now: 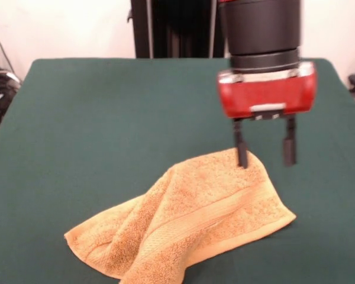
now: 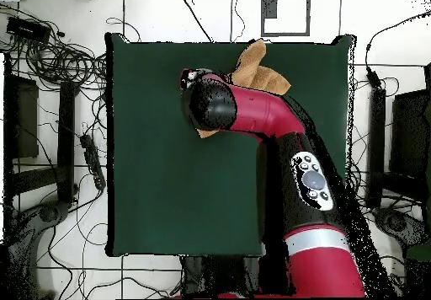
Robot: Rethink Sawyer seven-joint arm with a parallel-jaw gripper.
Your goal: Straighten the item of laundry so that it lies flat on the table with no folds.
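Orange-tan terry towel (image 1: 189,222), crumpled on the dark green table (image 1: 106,118), toward the camera-side edge in the front view and a little right of centre. Lay with one corner raised into a low peak at the far right, a woven band running diagonally across the upper layer, and the left part doubled over itself in soft folds, reaching down to the lower frame edge. Gripper (image 1: 265,148) hung from the red and black arm (image 2: 278,124) directly above that raised corner, fingers spread apart and pointing down; left finger (image 1: 241,151) seen against the peak of the cloth, right finger over bare green beside it. Not touching the cloth, but above it. In the overhead view, mostly hidden under the arm, with only a tan portion (image 2: 257,69) showing near the table's top edge.
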